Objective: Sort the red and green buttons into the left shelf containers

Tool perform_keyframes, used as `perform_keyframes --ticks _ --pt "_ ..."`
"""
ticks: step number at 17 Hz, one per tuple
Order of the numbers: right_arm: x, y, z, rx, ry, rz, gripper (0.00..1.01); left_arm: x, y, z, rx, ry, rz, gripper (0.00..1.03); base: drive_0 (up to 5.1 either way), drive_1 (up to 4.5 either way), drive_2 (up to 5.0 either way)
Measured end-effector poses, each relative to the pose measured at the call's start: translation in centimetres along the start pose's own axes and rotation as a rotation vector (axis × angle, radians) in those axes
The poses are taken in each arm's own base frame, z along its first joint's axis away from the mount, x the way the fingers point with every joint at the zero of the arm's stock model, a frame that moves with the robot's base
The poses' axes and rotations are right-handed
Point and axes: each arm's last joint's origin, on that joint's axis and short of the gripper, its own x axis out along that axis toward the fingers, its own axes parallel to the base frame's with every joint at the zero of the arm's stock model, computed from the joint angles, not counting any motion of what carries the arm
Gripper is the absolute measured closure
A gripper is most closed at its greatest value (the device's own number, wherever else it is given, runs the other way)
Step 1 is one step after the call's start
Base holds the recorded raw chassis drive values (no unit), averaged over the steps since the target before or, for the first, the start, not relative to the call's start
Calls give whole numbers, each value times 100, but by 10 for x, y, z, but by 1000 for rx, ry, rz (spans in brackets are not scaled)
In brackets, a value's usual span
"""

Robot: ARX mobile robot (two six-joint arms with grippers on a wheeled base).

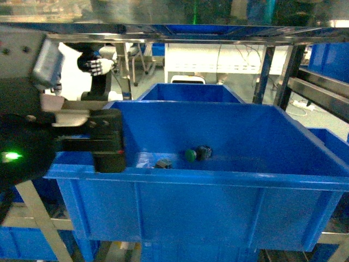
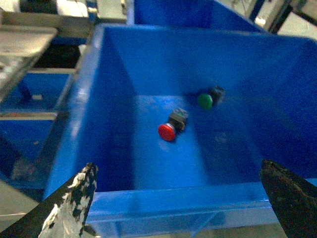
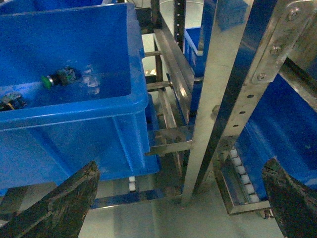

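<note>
red button (image 2: 167,131) & green button (image 2: 205,101) lie on their sides on floor of big blue bin (image 2: 163,198), near each other, not touching. left gripper (image 2: 181,198) released, over bin's near rim. right gripper (image 3: 181,198) released, beside steel shelf post (image 3: 225,94).

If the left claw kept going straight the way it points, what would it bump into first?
Probably the floor of the large blue plastic bin, close to the red-capped push button. The open left gripper hovers just outside the near rim and looks down inside. Depth is unclear, so the rim may come first.

The blue bin's near wall (image 1: 180,207) hid the red button's cap in the head view. The button's body (image 3: 10,101) was cut off at the right wrist view's left edge.
</note>
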Motion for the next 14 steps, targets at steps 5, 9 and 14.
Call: perform_keyframes --ticks 5,9,14 --pt "0 0 0 0 0 0 3 -95 34 0 -81 -124 172 5 0 0 0" --pt "5 -5 -2 -3 -143 82 12 -101 36 4 -74 -294 115 13 0 0 0" --pt "-22 -9 12 -99 -437 160 63 -123 54 -11 75 -452 113 65 0 0 0"
